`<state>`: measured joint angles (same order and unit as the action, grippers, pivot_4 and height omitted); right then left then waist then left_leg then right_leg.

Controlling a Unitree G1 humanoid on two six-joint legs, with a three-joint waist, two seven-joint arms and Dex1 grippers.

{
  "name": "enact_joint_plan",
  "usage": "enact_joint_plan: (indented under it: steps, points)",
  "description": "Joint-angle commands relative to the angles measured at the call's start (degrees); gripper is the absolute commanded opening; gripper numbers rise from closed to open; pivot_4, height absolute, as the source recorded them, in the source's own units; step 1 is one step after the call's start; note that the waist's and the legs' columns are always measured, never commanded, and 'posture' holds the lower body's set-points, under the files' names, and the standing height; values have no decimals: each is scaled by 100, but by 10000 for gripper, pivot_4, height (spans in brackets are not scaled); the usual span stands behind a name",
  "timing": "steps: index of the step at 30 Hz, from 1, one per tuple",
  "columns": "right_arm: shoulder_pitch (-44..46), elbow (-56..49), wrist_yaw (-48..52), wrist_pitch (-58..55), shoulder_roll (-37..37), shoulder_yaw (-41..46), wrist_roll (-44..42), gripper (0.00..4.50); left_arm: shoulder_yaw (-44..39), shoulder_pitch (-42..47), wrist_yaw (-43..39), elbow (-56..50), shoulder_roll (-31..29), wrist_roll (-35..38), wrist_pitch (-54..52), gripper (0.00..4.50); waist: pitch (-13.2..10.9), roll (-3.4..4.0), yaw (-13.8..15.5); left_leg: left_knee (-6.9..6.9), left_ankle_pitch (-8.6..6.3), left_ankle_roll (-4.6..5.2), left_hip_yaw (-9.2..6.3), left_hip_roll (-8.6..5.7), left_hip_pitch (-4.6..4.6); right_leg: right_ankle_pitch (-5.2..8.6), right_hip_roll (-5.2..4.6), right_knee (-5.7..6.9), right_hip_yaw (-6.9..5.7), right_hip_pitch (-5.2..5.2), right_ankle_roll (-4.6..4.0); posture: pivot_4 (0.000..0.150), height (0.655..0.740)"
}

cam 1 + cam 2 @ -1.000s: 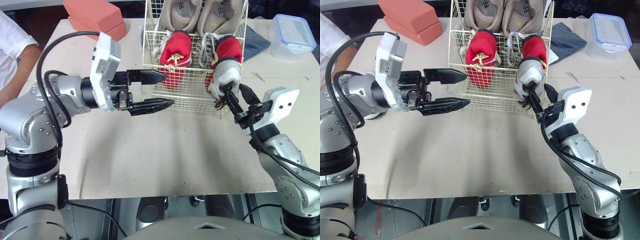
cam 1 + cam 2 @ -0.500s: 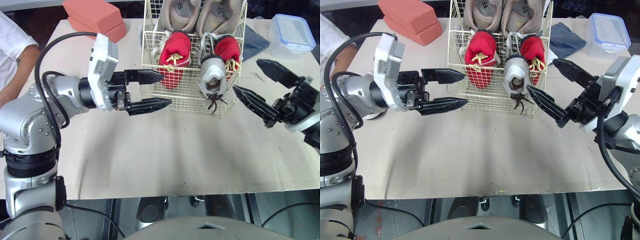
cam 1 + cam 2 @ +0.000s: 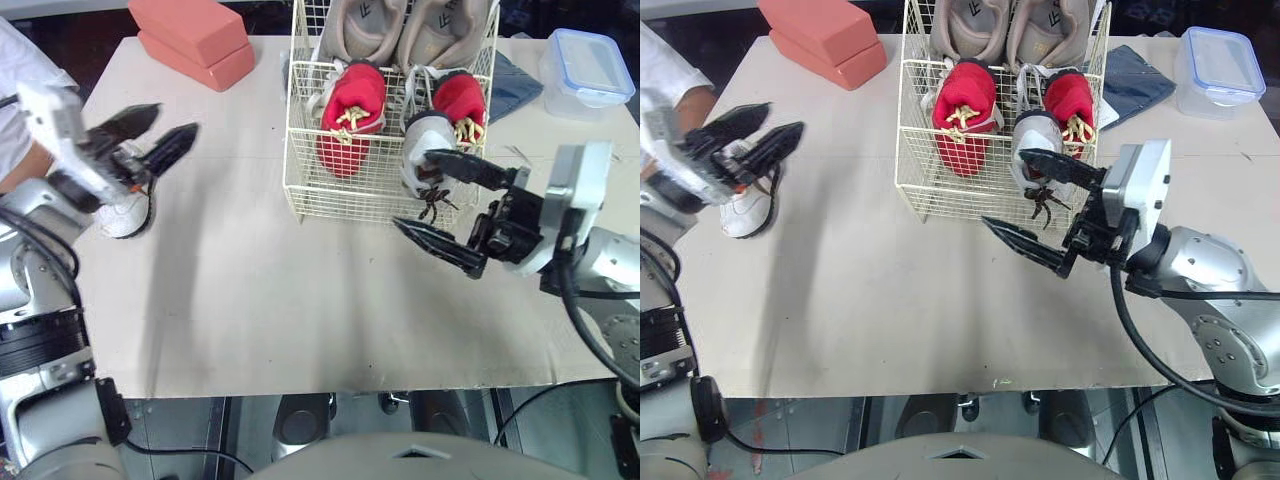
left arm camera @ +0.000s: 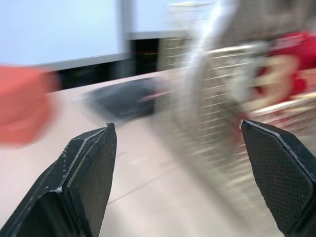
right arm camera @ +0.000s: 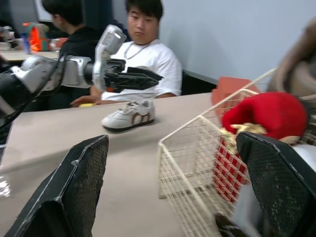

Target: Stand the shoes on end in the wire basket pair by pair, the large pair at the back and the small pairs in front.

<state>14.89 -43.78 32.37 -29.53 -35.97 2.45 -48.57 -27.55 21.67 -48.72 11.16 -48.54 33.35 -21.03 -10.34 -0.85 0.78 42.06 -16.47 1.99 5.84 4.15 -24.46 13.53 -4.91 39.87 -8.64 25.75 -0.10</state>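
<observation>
The wire basket (image 3: 300, 150) holds a large beige pair (image 3: 400, 25) at the back and two red shoes (image 3: 350, 115) in front of it. One small white shoe (image 3: 425, 130) stands on end at the basket's front right, its dark laces poking through the wire. Its mate, a white shoe (image 3: 125, 215), lies on the table at far left. My left gripper (image 3: 175, 120) hangs open just above that shoe. My right gripper (image 3: 410, 188) is open and empty at the basket's front right corner, its upper finger beside the standing white shoe.
Two coral boxes (image 3: 190, 35) lie at the back left. A lidded plastic container (image 3: 585, 60) and a dark cloth (image 3: 515, 85) sit right of the basket. A person's white sleeve (image 3: 20, 60) is at the table's left edge; people (image 5: 143, 44) sit behind it.
My right gripper let go of the white shoe in the basket, drew off to the right, then came back open to the basket's front. My left arm swung left to above the other white shoe.
</observation>
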Motion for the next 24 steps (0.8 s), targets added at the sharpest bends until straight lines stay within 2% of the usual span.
enact_joint_plan:
  steps: [1,6,13,19,24]
  points:
    - [1,-82,116,220,93,-66,182,40638,-369,-10,-75,846,-179,-272,679,43278,1,-2,5,0,0,0,0,0,-1,0,-1,0,-1,1,0,1500,6860]
    - [-201,-53,214,363,135,-224,612,40638,-367,253,140,2550,-449,-807,1633,43278,12,-22,19,3,-1,1,-11,1,-13,1,-4,-1,-16,2,1,1500,6860]
    - [-272,-46,239,439,300,-233,822,40638,-68,1086,23,4349,-710,-1229,2247,43278,20,-39,10,5,-2,3,-11,0,-15,0,-5,1,-21,3,0,1500,6860]
    - [-330,-35,227,507,404,-236,951,40638,139,1980,-31,5594,-875,-1516,2243,43278,21,-45,0,6,-2,3,-8,-1,-17,0,-3,3,-35,6,0,1500,6860]
    - [-358,-31,221,538,478,-236,1042,40638,116,2553,-190,6183,-951,-1538,1666,43278,22,-47,-9,9,-2,3,-7,0,-18,1,-3,5,-38,7,2,1500,6860]
